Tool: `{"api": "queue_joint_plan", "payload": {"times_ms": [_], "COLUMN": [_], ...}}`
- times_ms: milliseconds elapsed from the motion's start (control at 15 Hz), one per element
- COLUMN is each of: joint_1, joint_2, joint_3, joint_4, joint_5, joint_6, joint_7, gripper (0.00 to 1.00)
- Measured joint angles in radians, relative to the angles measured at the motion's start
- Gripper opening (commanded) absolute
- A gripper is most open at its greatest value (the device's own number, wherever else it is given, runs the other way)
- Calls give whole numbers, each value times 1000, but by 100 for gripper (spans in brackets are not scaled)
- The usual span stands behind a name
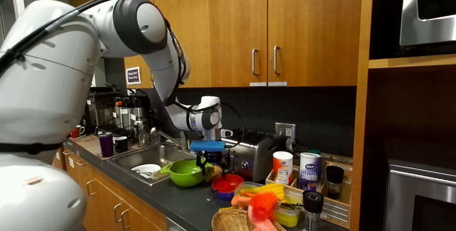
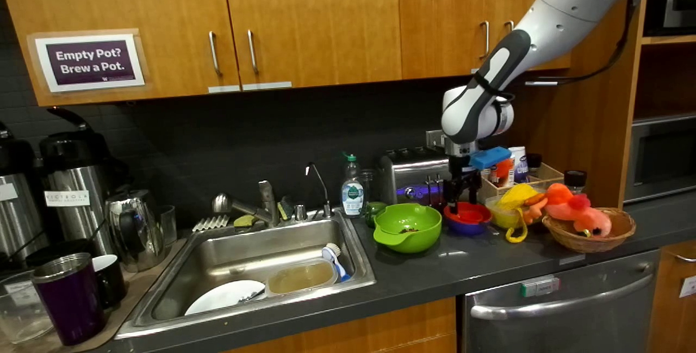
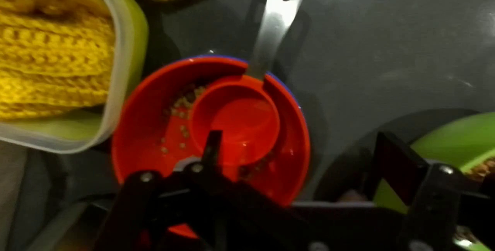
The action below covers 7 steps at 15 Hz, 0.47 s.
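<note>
The black two-fingered gripper (image 3: 301, 137) is released, its fingers spread wide with nothing between them. Near one finger, a small red metal-handled measuring cup (image 3: 239, 115) lies inside a round red plastic bowl (image 3: 141, 127) with scattered tan grains (image 3: 182, 106); that bowl stands between a round green plastic bowl (image 2: 408, 228) and a clear plastic tub (image 3: 115, 96) of yellow crochet (image 3: 58, 65)

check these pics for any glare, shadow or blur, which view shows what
Wrist view: glare on the flat silver metal handle of the round red measuring cup, a dark shadow beside the round green plastic bowl, the yellow knitted piece soft, the black two-fingered pincer nearly silhouetted; in an exterior view, a pale glare streak on the dark grey countertop.
</note>
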Motion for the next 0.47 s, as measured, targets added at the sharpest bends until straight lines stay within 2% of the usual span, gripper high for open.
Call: {"api": "queue_joint_plan", "payload": {"times_ms": [133,467], "joint_1": [-24,-26], "joint_2": [-1,2], "joint_3": [44,44], "joint_4": [-4,-5], "joint_5": [133,142], "joint_6": [44,45], "joint_7": [-126,-135], "gripper": [100,100]}}
